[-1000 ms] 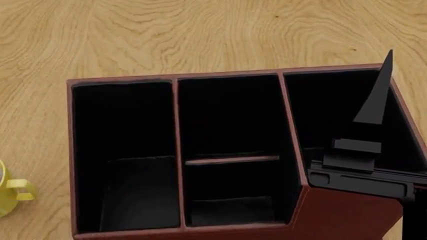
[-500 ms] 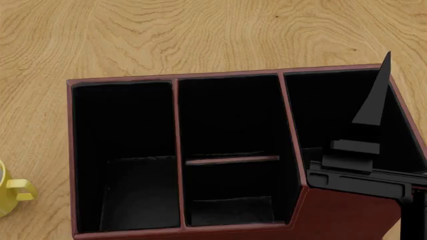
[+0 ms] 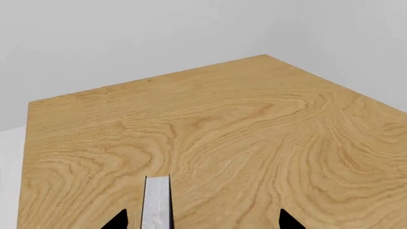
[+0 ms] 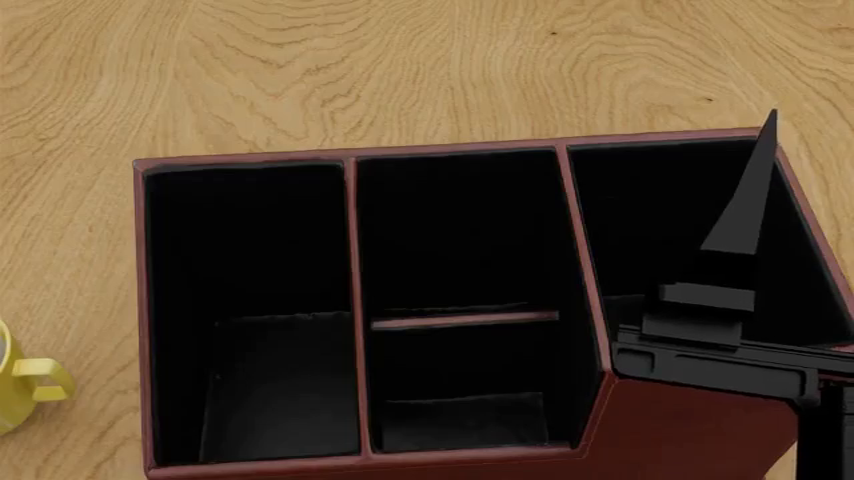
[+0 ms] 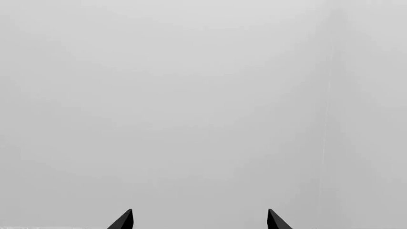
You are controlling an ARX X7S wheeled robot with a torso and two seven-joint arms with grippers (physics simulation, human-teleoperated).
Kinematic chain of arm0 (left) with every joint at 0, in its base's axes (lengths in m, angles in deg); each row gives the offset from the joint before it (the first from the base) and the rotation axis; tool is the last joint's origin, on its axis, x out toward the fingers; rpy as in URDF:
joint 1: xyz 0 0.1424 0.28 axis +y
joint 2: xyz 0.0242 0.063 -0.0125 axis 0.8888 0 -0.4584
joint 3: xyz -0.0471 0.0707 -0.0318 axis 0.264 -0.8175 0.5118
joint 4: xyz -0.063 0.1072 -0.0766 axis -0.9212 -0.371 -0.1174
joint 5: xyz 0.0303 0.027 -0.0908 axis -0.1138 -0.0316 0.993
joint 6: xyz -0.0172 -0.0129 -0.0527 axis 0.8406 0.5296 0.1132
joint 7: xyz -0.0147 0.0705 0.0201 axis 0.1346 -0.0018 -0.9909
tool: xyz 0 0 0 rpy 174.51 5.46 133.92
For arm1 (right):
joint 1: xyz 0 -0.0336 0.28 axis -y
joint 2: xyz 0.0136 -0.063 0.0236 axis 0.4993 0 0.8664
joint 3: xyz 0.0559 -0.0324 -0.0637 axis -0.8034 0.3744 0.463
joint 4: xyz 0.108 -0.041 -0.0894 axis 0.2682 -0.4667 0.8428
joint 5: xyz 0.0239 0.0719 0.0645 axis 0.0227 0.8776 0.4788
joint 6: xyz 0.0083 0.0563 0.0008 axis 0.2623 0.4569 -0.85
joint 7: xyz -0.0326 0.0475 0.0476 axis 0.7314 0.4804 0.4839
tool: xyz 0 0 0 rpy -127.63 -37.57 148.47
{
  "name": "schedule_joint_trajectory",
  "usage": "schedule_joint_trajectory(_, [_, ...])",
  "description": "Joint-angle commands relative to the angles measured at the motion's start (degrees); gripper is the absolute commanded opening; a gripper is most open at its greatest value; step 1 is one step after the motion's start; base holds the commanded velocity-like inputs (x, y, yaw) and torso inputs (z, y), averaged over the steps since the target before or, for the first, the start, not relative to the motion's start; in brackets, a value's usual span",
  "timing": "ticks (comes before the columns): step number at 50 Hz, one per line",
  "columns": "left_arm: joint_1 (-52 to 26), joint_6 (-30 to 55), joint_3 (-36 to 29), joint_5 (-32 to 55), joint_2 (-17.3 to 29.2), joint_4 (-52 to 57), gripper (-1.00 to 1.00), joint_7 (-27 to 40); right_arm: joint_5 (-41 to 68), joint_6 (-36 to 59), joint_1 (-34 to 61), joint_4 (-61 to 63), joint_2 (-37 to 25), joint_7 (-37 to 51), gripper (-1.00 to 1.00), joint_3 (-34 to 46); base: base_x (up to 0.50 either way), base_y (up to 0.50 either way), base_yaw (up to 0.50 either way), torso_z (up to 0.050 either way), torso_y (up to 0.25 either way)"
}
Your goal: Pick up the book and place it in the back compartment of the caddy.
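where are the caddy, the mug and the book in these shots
caddy (image 4: 350,240): head view, on the reddish divider between the left and middle cells.
mug (image 4: 38,380): head view, on its yellow handle at the left edge.
book (image 3: 156,202): left wrist view, on its pale page edges.

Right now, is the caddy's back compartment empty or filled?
Empty: the back compartment shows only black lining in the head view; the book is outside, on the table.

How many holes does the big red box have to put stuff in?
4. The caddy has a long cell at left, a long cell at right, and two short middle ones: the back compartment and the front one.
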Motion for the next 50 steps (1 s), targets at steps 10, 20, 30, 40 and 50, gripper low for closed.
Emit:
schedule_joint_trajectory(10, [-1.3, 3.0, 1.1, 2.1, 1.2, -4.0, 1.00, 0.4, 0.5, 1.8, 2.5, 0.0, 0.5, 0.4, 1.00, 1.5, 0.00, 0.00, 0.00, 0.000, 0.000])
schedule_joint_trajectory(20, [-1.3, 2.7, 2.3, 1.9, 2.0, -5.8, 1.00, 0.4, 0.9, 2.7, 3.8, 0.1, 0.8, 0.4, 1.00, 2.3, 0.00, 0.00, 0.00, 0.000, 0.000])
schedule_joint_trajectory(30, [-1.4, 0.7, 1.4, 0.4, 3.1, -8.9, 1.00, -0.4, 0.9, 3.4, 5.1, -0.1, 1.3, 0.4, 1.00, 3.2, 0.00, 0.00, 0.00, 0.000, 0.000])
schedule_joint_trajectory(40, [-0.4, -2.3, 0.2, -1.8, 3.5, -12.7, 1.00, -1.7, 1.3, 4.2, 6.4, -0.2, 1.7, 0.3, 1.00, 3.9, 0.00, 0.00, 0.00, 0.000, 0.000])
schedule_joint_trajectory(50, [-0.9, -4.3, 0.0, -2.8, 4.0, -16.5, 1.00, -2.7, 1.6, 4.7, 7.0, 0.0, 1.5, 0.6, 1.00, 4.1, 0.00, 0.00, 0.00, 0.000, 0.000])
